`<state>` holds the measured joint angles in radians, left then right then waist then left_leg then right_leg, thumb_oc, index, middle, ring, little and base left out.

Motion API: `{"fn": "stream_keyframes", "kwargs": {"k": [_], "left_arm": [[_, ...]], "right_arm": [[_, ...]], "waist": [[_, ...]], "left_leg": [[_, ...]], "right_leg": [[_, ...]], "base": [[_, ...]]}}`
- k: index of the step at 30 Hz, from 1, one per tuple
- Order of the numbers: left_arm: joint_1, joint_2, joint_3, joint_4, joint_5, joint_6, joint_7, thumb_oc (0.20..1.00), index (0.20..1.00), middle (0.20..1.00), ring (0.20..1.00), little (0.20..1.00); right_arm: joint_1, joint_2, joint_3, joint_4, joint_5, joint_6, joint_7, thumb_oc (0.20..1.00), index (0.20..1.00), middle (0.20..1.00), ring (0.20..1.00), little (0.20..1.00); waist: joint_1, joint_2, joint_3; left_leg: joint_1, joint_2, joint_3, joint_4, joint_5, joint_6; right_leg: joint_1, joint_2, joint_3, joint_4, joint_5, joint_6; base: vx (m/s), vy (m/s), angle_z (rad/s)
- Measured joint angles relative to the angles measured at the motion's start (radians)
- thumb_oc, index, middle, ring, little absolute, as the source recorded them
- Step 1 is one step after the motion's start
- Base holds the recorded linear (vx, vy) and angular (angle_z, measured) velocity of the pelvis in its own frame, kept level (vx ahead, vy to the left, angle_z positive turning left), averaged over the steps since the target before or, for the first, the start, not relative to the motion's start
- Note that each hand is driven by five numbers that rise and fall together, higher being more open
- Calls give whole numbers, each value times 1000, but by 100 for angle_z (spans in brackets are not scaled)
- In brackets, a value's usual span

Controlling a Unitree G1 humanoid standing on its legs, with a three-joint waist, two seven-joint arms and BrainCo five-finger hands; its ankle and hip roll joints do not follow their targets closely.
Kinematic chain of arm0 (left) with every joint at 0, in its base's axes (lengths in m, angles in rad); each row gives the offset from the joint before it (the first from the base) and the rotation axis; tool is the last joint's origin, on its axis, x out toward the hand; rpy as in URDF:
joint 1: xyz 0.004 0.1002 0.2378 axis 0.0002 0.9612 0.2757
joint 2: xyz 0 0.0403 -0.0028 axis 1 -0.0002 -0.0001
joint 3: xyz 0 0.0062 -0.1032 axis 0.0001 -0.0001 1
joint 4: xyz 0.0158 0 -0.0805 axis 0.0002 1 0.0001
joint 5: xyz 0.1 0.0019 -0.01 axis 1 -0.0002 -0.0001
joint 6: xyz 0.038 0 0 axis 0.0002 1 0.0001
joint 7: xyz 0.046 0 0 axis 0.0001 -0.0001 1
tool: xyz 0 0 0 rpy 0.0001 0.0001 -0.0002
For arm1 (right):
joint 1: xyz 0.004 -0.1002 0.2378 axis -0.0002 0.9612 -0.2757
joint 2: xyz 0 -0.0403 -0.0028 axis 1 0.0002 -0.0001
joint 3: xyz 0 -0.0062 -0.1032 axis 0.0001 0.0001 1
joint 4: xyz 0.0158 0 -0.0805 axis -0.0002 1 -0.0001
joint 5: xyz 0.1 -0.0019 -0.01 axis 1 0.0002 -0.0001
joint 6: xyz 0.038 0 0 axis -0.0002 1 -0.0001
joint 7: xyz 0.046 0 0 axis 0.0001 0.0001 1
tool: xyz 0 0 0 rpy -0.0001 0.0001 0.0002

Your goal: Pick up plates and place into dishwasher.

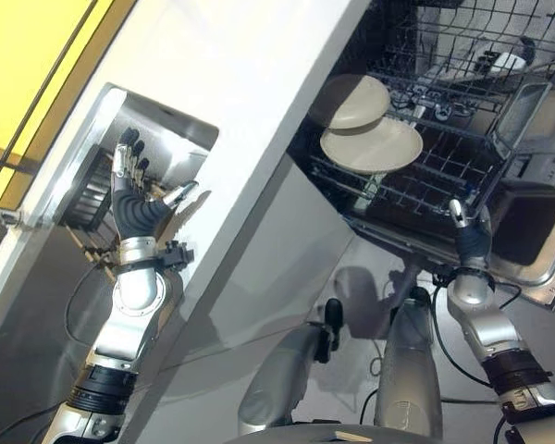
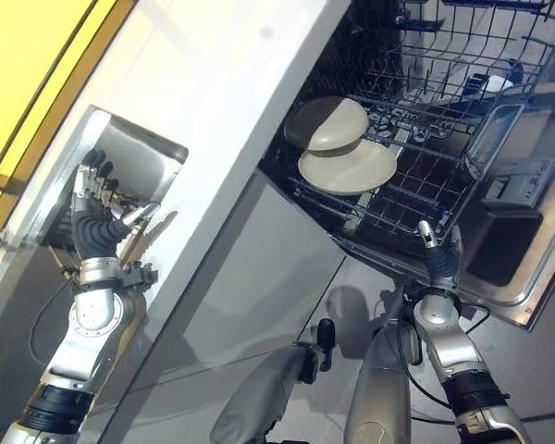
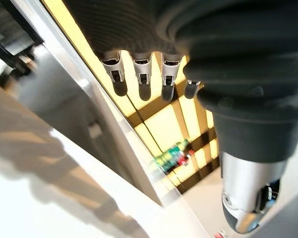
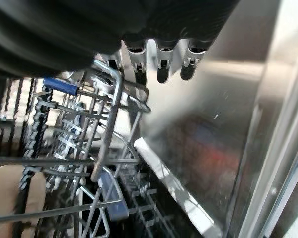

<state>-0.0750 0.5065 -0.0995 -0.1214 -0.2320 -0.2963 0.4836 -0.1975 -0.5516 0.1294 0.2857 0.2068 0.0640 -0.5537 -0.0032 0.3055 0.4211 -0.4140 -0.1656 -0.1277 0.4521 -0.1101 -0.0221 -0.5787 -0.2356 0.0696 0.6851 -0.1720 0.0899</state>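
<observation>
We see two plates [image 1: 370,146] lying in the dishwasher rack [image 1: 425,176]; our right hand [image 1: 470,236] at the rack's rim, fingers relaxed; our left hand [image 1: 134,199] well apart, fingers straight, empty.

White countertop [image 1: 250,83], steel sink [image 1: 157,139], yellow wall [image 1: 28,55], grey floor [image 1: 370,277]

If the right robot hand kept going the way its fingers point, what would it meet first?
Probably the rack wires at its near edge: the right robot hand points up at them. Depth is unclear.
</observation>
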Motion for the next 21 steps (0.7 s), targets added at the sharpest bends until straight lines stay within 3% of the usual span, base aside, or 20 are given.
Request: {"fn": "stream_keyframes", "kwargs": {"k": [4,11,21], "left_arm": [[72,-25,6,6,-24,2,-22,1000,1000,1000,1000,1000],[171,-36,85,1,-37,5,-86,1000,1000,1000,1000,1000],[255,-31,185,-16,-51,9,-171,1000,1000,1000,1000,1000]], "right_arm": [[10,-11,0,0,-4,52,29,1000,1000,1000,1000,1000],[39,-23,-18,-5,-22,77,92,1000,1000,1000,1000,1000],[148,5,-83,-9,-19,80,103,1000,1000,1000,1000,1000]], "waist": [[24,2,-1],[93,-5,-3],[195,-63,-56]], "left_leg": [[44,-9,-20,-2,-4,-5],[109,-32,-49,-14,-2,-7],[165,-38,-50,-41,30,-1]], "right_leg": [[60,-19,-26,5,-24,8],[169,-73,-98,20,-86,15],[324,-125,-211,24,-184,32]], "base": [[114,114,25],[110,61,44],[111,-37,64]]}}
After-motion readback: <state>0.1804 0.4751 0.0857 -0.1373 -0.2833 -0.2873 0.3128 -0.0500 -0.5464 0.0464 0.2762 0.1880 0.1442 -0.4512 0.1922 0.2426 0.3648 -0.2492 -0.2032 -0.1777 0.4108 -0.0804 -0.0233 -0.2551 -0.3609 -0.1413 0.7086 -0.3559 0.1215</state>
